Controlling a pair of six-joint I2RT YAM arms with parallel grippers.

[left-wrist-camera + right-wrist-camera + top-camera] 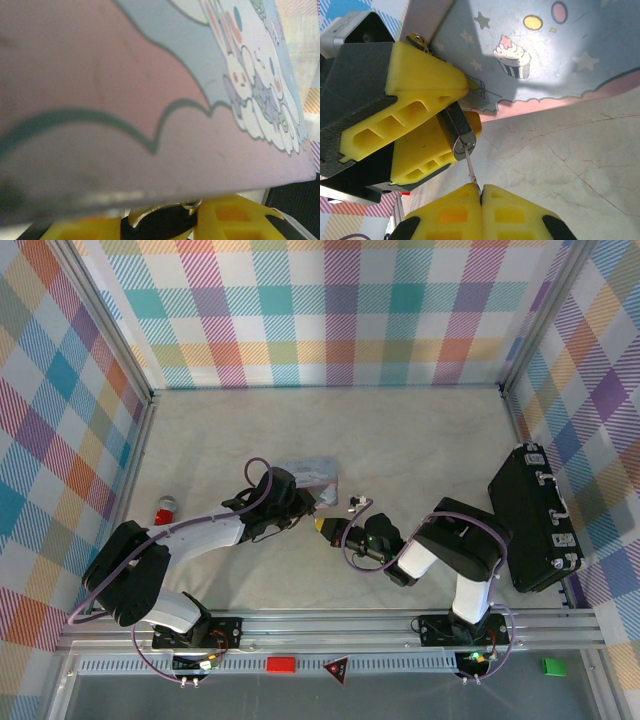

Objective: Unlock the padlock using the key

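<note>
The dark padlock [461,136] is clamped between the yellow fingers [420,95] of my left gripper [306,506], with its silvery keyhole end facing my right gripper [481,192]. The right gripper is shut on the slim key [471,167], whose blade runs up into the keyhole. In the left wrist view the padlock's black body [160,225] and the curve of its shackle [187,204] show between the yellow fingers, just under the tin. Both grippers meet tip to tip near the table's middle, the right gripper [328,527] just in front of the left.
A pastel cartoon-printed tin [310,472] lies right behind the grippers and is very close to the left wrist camera [150,90]. A red-capped cylinder [163,512] stands at the left wall. A black case [535,520] lies at the right. The right wrist camera sits beside the tin.
</note>
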